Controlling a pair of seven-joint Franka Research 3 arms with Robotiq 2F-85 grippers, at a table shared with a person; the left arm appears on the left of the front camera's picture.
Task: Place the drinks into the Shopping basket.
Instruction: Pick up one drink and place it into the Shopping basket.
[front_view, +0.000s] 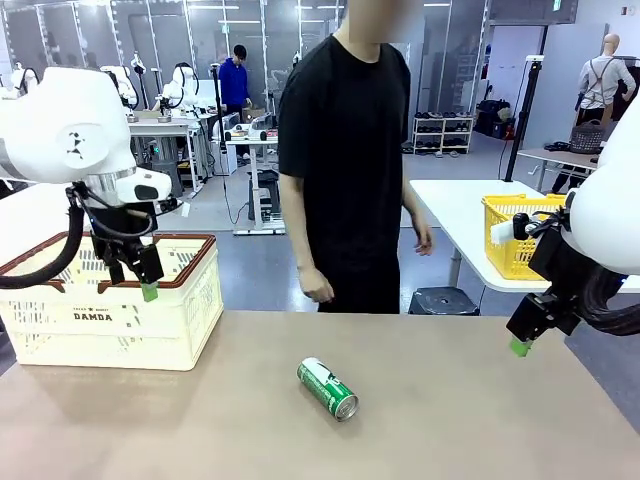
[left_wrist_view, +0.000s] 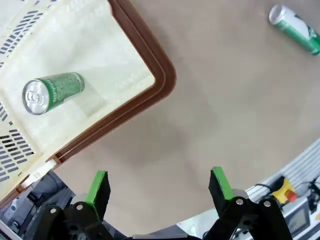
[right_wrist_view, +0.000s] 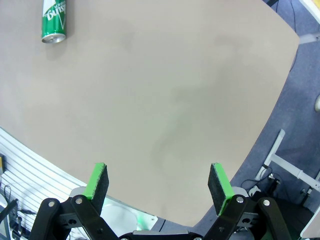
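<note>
A green drink can (front_view: 328, 388) with white markings lies on its side on the brown table, near the middle; the same can (left_wrist_view: 295, 27) shows at the top right of the left wrist view and again (right_wrist_view: 54, 20) at the top left of the right wrist view. Another green can (left_wrist_view: 51, 92) lies inside the cream-white Shopping basket (front_view: 190, 320) at the table's left. My left gripper (front_view: 148, 290) hangs open over the basket's near right corner, holding nothing. My right gripper (front_view: 520, 346) hovers open above the table's right edge, also holding nothing.
A person in black stands at the table's far side, hands hanging down. A bright yellow basket (front_view: 500, 238) sits on a white table behind at the right. The brown rim (left_wrist_view: 162, 80) of the Shopping basket lies just ahead of my left fingers.
</note>
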